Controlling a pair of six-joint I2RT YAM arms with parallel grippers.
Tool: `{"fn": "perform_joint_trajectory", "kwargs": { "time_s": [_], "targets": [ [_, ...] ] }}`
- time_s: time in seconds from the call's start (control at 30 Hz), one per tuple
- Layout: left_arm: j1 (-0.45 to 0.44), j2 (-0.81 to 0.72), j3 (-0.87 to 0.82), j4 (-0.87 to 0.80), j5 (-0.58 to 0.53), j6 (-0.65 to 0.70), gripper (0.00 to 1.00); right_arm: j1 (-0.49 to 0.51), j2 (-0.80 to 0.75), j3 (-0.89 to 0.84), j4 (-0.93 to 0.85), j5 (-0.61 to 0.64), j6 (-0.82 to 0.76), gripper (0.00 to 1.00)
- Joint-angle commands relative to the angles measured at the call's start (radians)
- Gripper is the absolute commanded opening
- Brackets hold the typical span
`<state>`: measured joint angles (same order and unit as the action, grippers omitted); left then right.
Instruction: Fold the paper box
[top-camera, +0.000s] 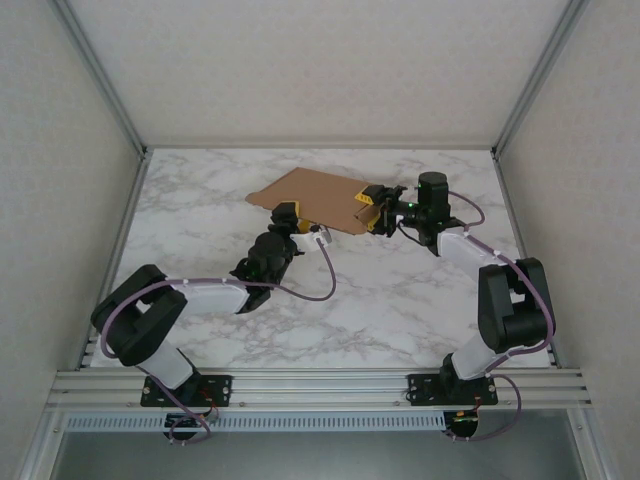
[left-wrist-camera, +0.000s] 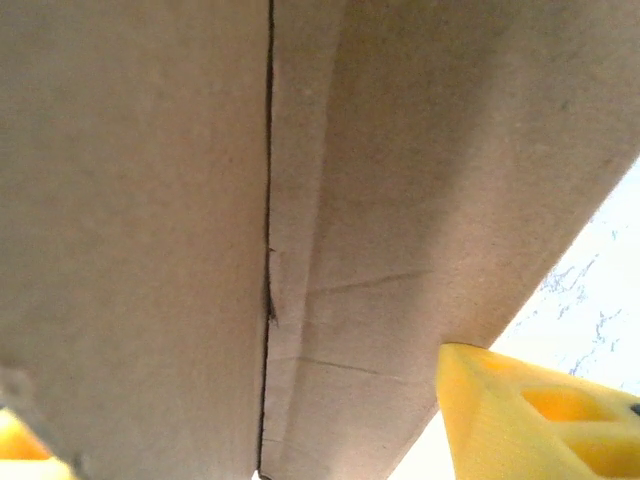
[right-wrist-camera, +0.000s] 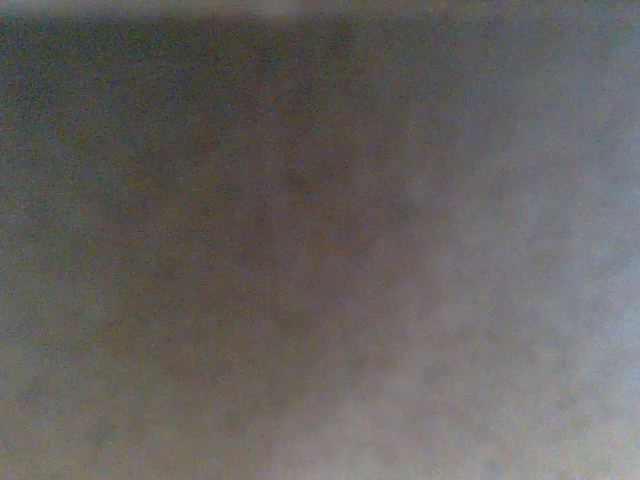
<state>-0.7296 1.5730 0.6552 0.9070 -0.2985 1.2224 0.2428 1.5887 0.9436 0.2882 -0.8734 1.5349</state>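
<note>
The paper box (top-camera: 308, 196) is a flat brown cardboard sheet, raised at a tilt over the back middle of the marble table (top-camera: 400, 300). My left gripper (top-camera: 289, 216) sits at its near edge, partly under it. In the left wrist view the cardboard (left-wrist-camera: 400, 150), with a fold seam running down it, lies over my left gripper (left-wrist-camera: 230, 400). Its yellow fingers (left-wrist-camera: 530, 410) stand far apart. My right gripper (top-camera: 371, 211) has its yellow fingers at the box's right end, one on either side of the edge. Blurred dark cardboard (right-wrist-camera: 300, 250) covers the right wrist view, hiding the jaws.
Metal frame posts and white walls close in the table on the left (top-camera: 120, 220), right (top-camera: 515, 220) and back. Both arms reach inward from their bases at the near rail (top-camera: 320, 385).
</note>
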Motion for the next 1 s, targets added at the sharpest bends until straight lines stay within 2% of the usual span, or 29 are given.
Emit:
{"fn": "perform_joint_trajectory", "kwargs": {
  "time_s": [0.0, 0.27, 0.57, 0.7, 0.97],
  "targets": [
    [-0.001, -0.038, 0.034, -0.145, 0.056, -0.016, 0.57, 0.017, -0.048, 0.037, 0.000, -0.099, -0.025, 0.55],
    [0.000, -0.085, 0.066, -0.271, 0.062, -0.034, 0.47, 0.016, -0.053, 0.045, -0.026, -0.096, -0.038, 0.57],
    [0.002, -0.128, 0.155, -0.492, 0.086, -0.049, 0.42, 0.012, -0.085, 0.067, -0.121, -0.076, -0.093, 0.69],
    [0.004, -0.140, 0.201, -0.592, 0.101, -0.064, 0.38, 0.012, -0.091, 0.069, -0.144, -0.067, -0.103, 0.71],
    [0.010, -0.123, 0.265, -0.686, 0.107, -0.090, 0.35, 0.003, -0.124, 0.070, -0.216, -0.047, -0.147, 0.76]
  ]
}}
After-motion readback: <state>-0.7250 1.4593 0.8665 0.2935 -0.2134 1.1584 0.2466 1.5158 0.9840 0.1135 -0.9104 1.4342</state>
